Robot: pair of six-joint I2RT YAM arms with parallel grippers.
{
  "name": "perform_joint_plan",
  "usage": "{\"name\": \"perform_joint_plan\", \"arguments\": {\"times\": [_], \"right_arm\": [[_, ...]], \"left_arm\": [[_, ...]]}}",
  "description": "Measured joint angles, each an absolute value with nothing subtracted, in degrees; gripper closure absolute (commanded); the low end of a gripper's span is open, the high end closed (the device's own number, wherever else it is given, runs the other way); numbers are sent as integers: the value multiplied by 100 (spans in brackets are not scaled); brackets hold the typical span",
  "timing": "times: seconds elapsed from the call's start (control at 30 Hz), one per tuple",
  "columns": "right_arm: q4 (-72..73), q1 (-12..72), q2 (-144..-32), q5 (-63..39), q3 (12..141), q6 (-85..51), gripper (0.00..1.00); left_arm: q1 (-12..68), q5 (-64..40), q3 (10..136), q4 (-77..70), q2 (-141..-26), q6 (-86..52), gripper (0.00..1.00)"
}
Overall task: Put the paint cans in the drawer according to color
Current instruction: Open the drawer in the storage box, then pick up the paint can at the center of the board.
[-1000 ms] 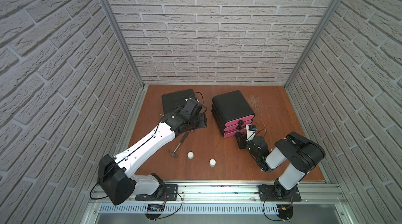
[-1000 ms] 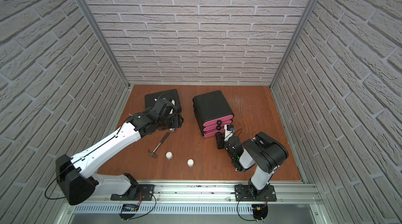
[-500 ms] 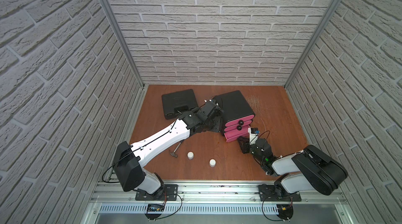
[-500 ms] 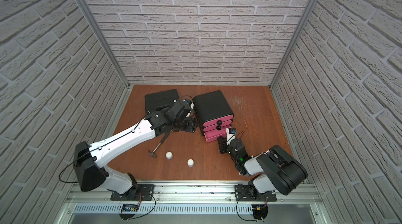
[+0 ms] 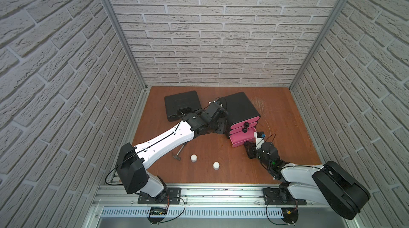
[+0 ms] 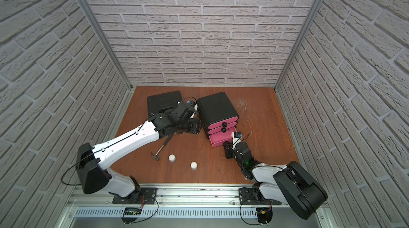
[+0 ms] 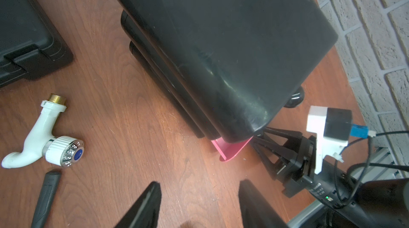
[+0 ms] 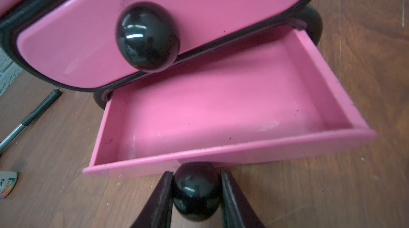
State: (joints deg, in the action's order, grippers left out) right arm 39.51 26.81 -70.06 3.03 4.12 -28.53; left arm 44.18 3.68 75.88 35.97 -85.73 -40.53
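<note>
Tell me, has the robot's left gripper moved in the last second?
Yes. The left gripper has swung off the black tool case, which stayed put, and now sits open beside the side wall of the drawer chest.

Before me, the black rounded chest (image 5: 240,107) stands toward the back edge, its bottom pink drawer (image 8: 221,105) pulled out. Two small white round jars (image 5: 193,157) (image 5: 216,165) stand upright near the front edge of the brown wooden table (image 5: 287,116).

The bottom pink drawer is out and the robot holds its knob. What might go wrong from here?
The right end effector grips the glossy round knob; it may slip off. Pulling further might bring the bottom drawer right out, or drag the chest, since the open left end effector is not touching it.
</note>
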Motion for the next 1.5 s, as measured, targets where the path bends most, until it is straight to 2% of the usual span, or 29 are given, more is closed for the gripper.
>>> {"name": "perform_joint_plan", "arguments": {"times": [0.03, 0.1, 0.3, 0.4, 0.53, 0.67, 0.87, 1.03, 1.23, 1.5], "right_arm": [[3892, 2687, -6960, 318, 414, -2873, 58], [3723, 2689, -6855, 401, 414, -2934, 50], [2956, 2689, -6285, 635, 464, -3002, 36], [2445, 2687, -5649, 779, 534, -3081, 30], [1629, 2687, -4707, 871, 698, -3262, 30], [504, 2740, -4003, 703, 1094, -3437, 37], [-1085, 3450, -3918, 327, 2355, -3256, 38], [-1743, 4401, -4460, 178, 3197, -2851, 38], [-2346, 5531, -5763, 115, 4156, -2147, 38], [-3009, 6442, -7203, 145, 5030, -1538, 37]], "left_arm": [[4418, 375, 7588, 3599, -8567, -4053, 39], [4416, 388, 7588, 3599, -8552, -4053, 38], [4416, 412, 7585, 3599, -8464, -4053, 38], [4405, 462, 7555, 3599, -8374, -4060, 37], [4362, 587, 7428, 3621, -8178, -4139, 37], [4145, 698, 7164, 3660, -7907, -4372, 37], [3616, 714, 6455, 3632, -7441, -4860, 37], [3363, 707, 6125, 3614, -7210, -5151, 37], [3260, 694, 5870, 3542, -6978, -5376, 37], [3013, 668, 5258, 3426, -6619, -5765, 38]]}}
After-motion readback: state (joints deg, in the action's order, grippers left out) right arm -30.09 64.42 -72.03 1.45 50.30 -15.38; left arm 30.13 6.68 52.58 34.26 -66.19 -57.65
